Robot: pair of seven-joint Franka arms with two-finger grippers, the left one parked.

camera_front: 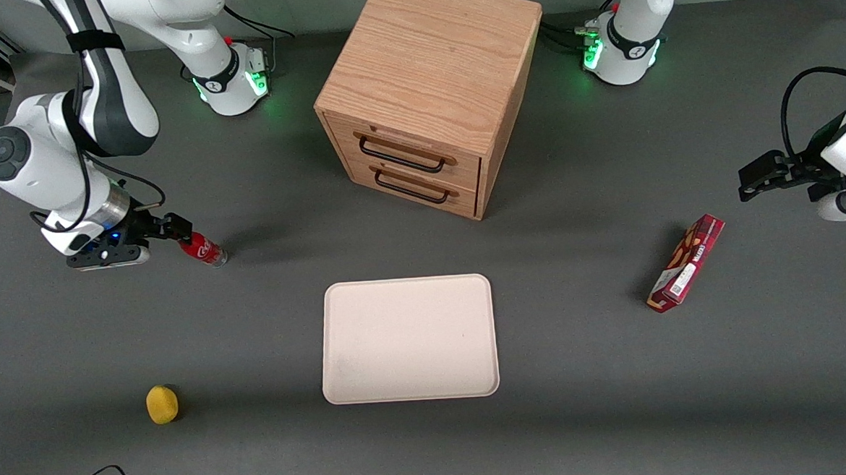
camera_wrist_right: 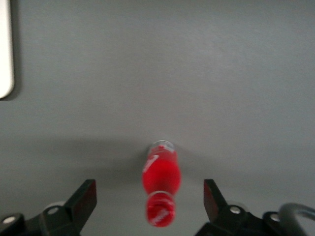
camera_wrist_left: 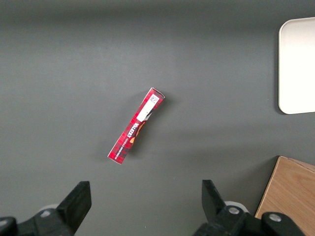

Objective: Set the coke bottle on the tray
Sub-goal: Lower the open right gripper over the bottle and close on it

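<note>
I see the small red coke bottle with red cap and white script [camera_front: 204, 249] at the working arm's end of the grey table [camera_front: 582, 374], standing upright. Its long axis is vertical: cap raised and pointing at the wrist, clear base low, on the table surface. In the right wrist view the bottle [camera_wrist_right: 160, 189] runs straight away from the camera, cap nearest.

The right arm's black two-finger gripper [camera_front: 178, 228] sits at the cap end. Its fingers [camera_wrist_right: 82, 201] stand wide apart, one on each side of the bottle with clear gaps, so it grips nothing as far as I can see.

The large flat cream-beige rectangular tray with low rim [camera_front: 408, 338] lies well apart from the bottle, toward the table's middle and nearer the front camera. An oak-coloured two-drawer wooden cabinet [camera_front: 426, 85] stands farther from the camera than the tray. A yellow lemon-like ball [camera_front: 162, 404] lies nearer the camera than the bottle. A long red snack box [camera_front: 686, 263] lies toward the parked arm's end.
</note>
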